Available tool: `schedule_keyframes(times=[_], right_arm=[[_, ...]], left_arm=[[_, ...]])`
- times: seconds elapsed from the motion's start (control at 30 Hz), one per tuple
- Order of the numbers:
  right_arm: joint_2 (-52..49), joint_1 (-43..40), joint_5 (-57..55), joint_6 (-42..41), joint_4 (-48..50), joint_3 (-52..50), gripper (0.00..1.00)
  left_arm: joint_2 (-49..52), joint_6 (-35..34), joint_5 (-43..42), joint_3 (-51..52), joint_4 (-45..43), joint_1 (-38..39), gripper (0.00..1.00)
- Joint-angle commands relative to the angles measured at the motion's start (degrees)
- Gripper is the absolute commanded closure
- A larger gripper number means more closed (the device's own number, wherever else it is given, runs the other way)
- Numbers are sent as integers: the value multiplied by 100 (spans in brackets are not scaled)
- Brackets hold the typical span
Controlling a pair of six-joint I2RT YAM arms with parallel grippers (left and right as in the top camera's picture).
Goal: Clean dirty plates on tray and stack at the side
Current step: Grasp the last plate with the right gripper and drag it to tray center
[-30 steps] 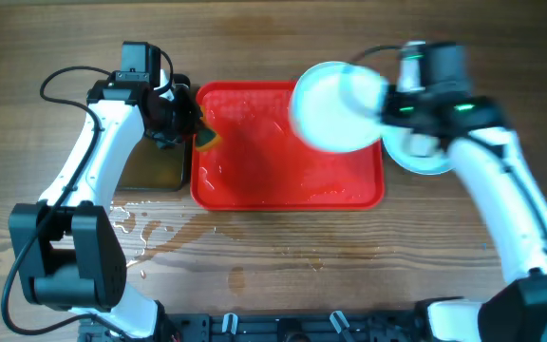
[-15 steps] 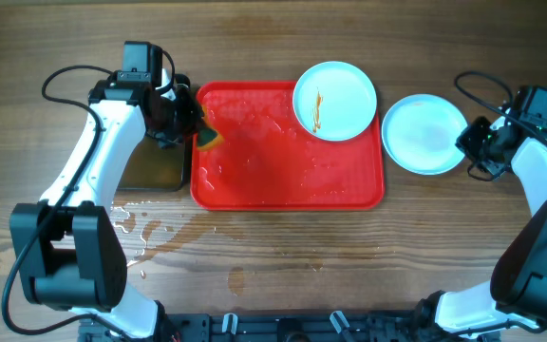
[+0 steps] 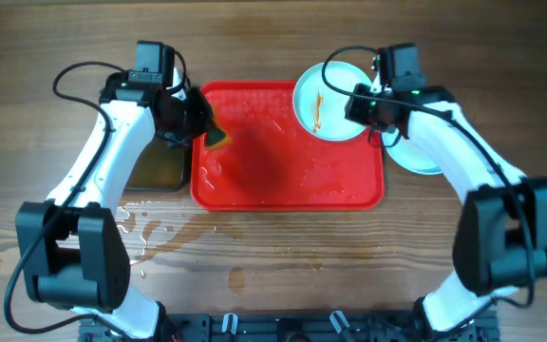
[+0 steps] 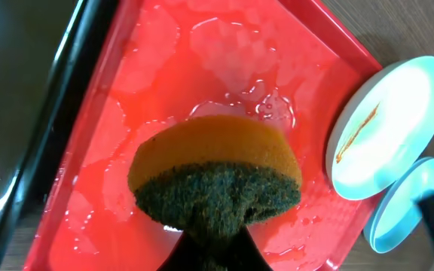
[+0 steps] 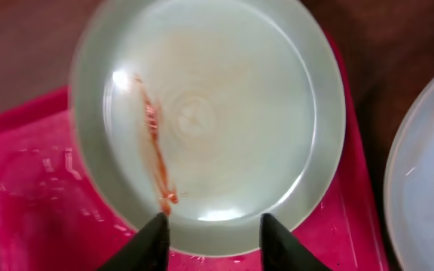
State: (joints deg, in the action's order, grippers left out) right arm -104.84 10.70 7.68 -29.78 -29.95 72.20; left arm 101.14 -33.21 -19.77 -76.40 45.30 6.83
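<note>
A pale plate with a brown-orange sauce streak lies on the far right corner of the red tray. My right gripper is open at the plate's right edge, and in the right wrist view its fingertips straddle the near rim of the plate. A pale aqua plate lies on the table right of the tray, partly under my right arm. My left gripper is shut on a yellow-and-green sponge above the tray's wet left end. Only two plates show.
A black pan of brownish water sits left of the tray, partly under my left arm. Water is spilled on the wooden table in front of the pan. The tray floor is wet with puddles.
My right arm has swung from the far right, beyond the side plate, back left to the smeared plate's edge. My left gripper with the sponge has shifted slightly right over the tray.
</note>
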Motion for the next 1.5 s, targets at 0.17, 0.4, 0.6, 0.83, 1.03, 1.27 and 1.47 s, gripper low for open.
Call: schedule_keyframes(times=[0.17,0.4,0.6,0.83,1.03,1.27,1.47], right_arm=[[-914,-24,531,-166,-538,107,73],[-745,391,1036,542,-1690,111,80],[-254,249,59,1095,-1805,1078,66],[-568,197,-1292,2267,-1180,1102,46],[-1115,197,-1071,3134,-544,1097,41],[-1497,197,-1093,3281,-667,1093,41],[-1497,203,-444,3209,-1491,1093,42]], left_arm=[[-116,149,33,-15,-55,79,96],[-116,149,35,-15,-98,79,96],[-116,149,33,-15,-96,79,96],[-116,149,33,-15,-98,79,96],[-116,149,33,-15,-96,79,96],[-116,149,33,-15,-96,79,96],[-116,149,33,-15,-96,79,96]])
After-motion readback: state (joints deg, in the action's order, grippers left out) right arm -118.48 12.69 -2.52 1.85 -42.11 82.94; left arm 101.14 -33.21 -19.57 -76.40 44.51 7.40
